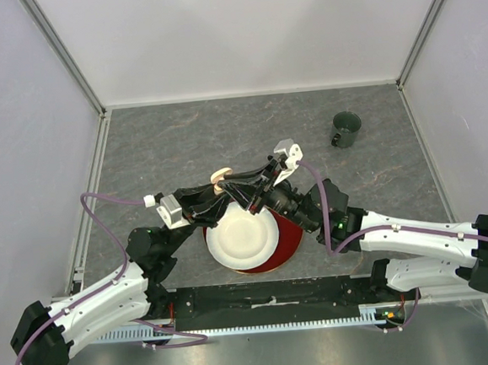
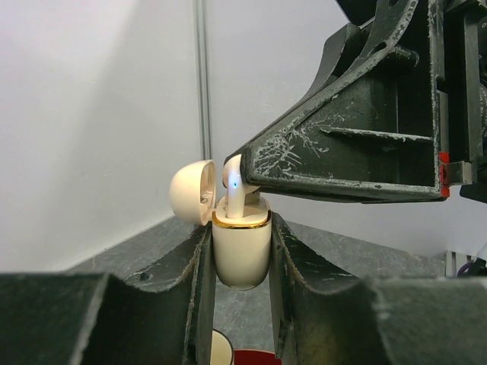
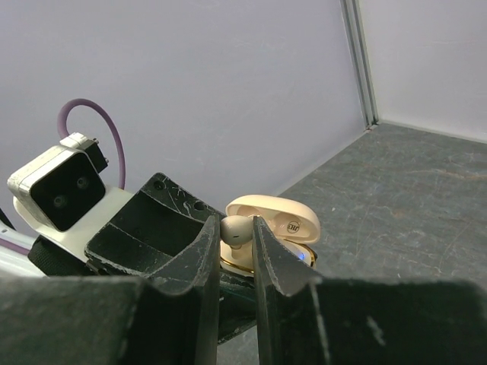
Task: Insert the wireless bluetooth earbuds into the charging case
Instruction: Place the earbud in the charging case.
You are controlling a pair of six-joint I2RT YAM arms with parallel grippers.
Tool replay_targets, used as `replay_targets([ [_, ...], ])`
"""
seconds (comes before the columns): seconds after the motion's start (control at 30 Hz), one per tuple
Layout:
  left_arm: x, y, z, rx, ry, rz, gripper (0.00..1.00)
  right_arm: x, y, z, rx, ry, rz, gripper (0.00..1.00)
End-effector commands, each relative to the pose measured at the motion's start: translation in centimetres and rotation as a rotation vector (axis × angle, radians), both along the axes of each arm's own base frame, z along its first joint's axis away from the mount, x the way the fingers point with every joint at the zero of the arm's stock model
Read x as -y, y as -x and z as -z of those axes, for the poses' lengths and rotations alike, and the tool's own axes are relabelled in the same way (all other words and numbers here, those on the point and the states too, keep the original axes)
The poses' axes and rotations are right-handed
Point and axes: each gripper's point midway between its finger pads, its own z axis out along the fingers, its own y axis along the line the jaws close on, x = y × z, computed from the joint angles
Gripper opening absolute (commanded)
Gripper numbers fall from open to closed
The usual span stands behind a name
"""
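The left claw (image 2: 240, 232) squeezed the open charging case (image 2: 242, 262) and held it upright above the tabletop (image 1: 181, 137), probably so it could not wobble. The right claw (image 3: 237, 228) pinched a white earbud (image 2: 233, 185), stem down at the case's mouth, ready to slide in.

The earbud (image 2: 233, 190) stands partly in the charging case (image 2: 241, 243), behind stacked dishes (image 1: 242, 242) by the near edge; a mug (image 1: 345, 129) stands near the far right corner.

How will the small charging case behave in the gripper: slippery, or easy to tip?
Probably slippery: the charging case is smooth, glossy and rounded in the left gripper. Its open lid sticks out to one side, so it may tilt when pushed.
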Motion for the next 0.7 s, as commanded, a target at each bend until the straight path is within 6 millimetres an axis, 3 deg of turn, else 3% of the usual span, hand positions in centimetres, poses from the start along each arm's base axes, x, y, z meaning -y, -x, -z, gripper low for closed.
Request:
replay_targets([
  [0.0,-2.26,0.85,-4.69,0.131,0.138,-0.056,0.02,0.14,-0.71,1.61,-0.008,0.110,0.049,0.00],
  [0.4,-2.26,1.06,-4.75,0.137,0.135,-0.050,0.02,-0.11,-1.06,1.62,-0.029,0.162,0.071,0.10],
  [0.67,-2.20,1.05,-4.70,0.134,0.131,-0.048,0.02,-0.03,-1.05,1.41,-0.035,0.154,0.073,0.22],
])
